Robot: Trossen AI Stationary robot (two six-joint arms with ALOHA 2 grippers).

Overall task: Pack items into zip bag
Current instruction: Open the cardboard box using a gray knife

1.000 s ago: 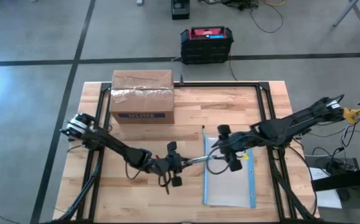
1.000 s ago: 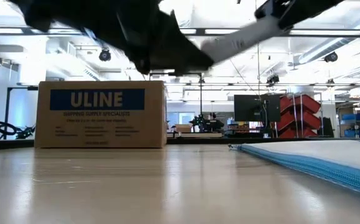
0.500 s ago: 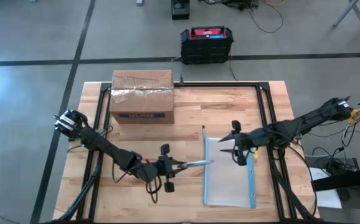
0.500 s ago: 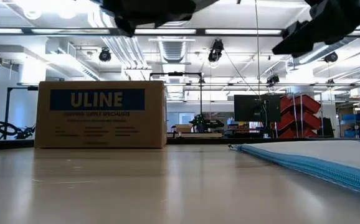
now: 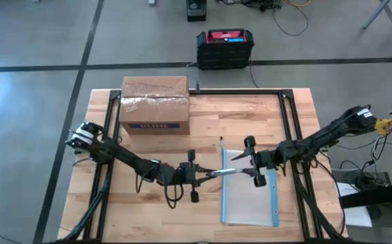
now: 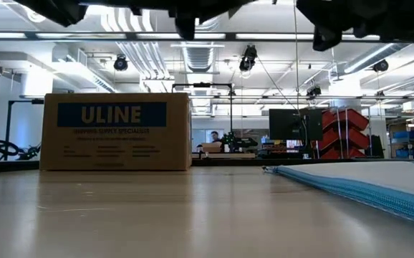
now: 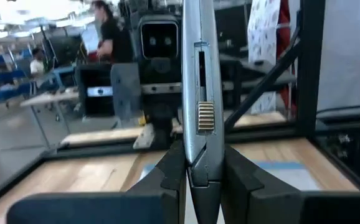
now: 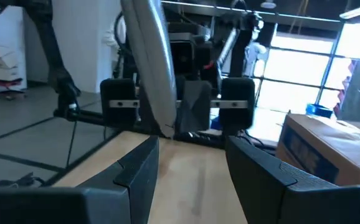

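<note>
The clear zip bag [image 5: 249,196] lies flat on the table's right half, its blue zip strip [image 5: 275,200] along its left edge; the low view shows it as well [image 6: 364,179]. My left gripper [image 5: 200,175] is shut on a long flat silver item [image 5: 218,173] with a ribbed slider [image 7: 205,117]. The item sticks out toward my right gripper [image 5: 245,163]. That gripper is open, and its fingers [image 8: 139,165] stand on either side of the item's free end [image 8: 161,118]. I cannot tell whether they touch it. My left gripper pinches the silver item at its end nearest the table's left [image 7: 200,163] between its two fingers. The fingers come level from the table's left and lie along the item. It juts out about level, lifted clear, with its free end above the bag's left edge.
A brown ULINE cardboard box [image 5: 154,105] stands at the table's far left and shows in the low view [image 6: 117,132]. A black and red case [image 5: 225,47] sits on the floor beyond the far edge. Bare wood lies along the near edge, left of the bag.
My right gripper has risen and tipped from pointing down to about level, facing my left gripper. My left gripper has risen a little and shifted toward the table's right, bringing the silver item level, its free end between the right fingers.
</note>
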